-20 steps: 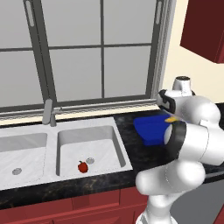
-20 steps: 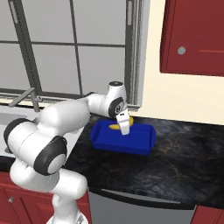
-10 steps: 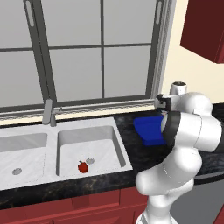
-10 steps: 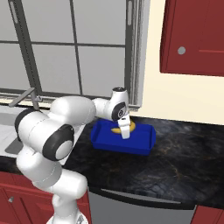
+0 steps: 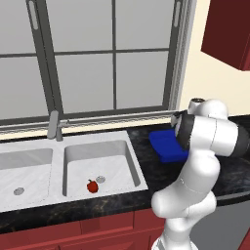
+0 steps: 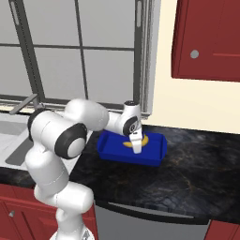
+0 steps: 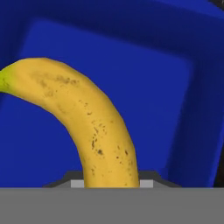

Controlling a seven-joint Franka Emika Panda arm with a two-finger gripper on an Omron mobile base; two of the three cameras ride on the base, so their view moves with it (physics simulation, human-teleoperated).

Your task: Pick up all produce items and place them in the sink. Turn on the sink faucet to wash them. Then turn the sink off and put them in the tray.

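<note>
Banana (image 7: 92, 118) is clamped between the fingers (image 6: 136, 149), hanging low inside the blue tray (image 6: 154, 157) on the black marbled worktop (image 6: 187, 178) (freckled skin, green tip in the hand view). Small red fruit (image 5: 91, 186) sits in the sink's (image 5: 139, 171) right basin beside the drain (image 5: 101, 179). Faucet (image 5: 53, 125) stands behind the divider.
</note>
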